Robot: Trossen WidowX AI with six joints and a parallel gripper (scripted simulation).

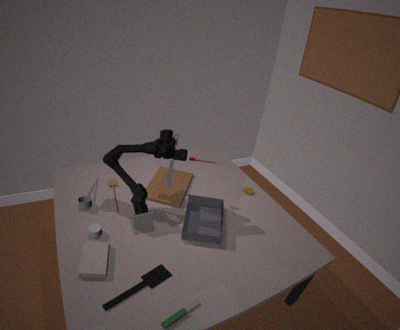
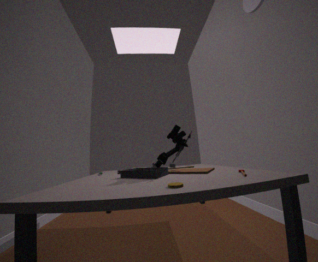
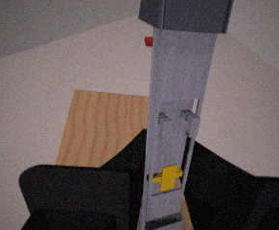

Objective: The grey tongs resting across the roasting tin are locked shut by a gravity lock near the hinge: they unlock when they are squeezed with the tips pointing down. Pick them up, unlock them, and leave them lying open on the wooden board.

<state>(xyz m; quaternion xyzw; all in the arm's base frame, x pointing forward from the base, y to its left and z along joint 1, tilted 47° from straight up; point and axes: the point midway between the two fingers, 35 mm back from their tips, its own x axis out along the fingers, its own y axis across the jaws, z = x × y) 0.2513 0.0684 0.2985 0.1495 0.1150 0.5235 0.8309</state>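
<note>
My gripper [image 1: 172, 155] [image 2: 185, 143] [image 3: 160, 135] is shut on the grey tongs [image 1: 170, 174] [image 2: 177, 155] [image 3: 177, 72] near their hinge end, in the air high above the wooden board [image 1: 183, 179] [image 2: 201, 170] [image 3: 101, 120]. The tongs are tilted steeply, tips down and hinge end up. In the wrist view a dark block [image 3: 192, 16] tops the hinge end, and the yellow lock piece [image 3: 169, 178] sits well below the two small brackets. How far apart the tips stand is unclear. The roasting tin [image 1: 202, 238] [image 2: 142, 173] holds no tongs.
A red-ended tool [image 1: 192, 159] [image 2: 242, 172] [image 3: 149, 41] lies beyond the board. A yellow disc [image 1: 248, 190] [image 2: 175, 185] lies past the tin. A wooden spatula [image 1: 112, 182] and metal cup [image 1: 84, 203] are left; a box [image 1: 94, 259], black turner [image 1: 156, 276] and green-handled tool [image 1: 173, 317] are in front.
</note>
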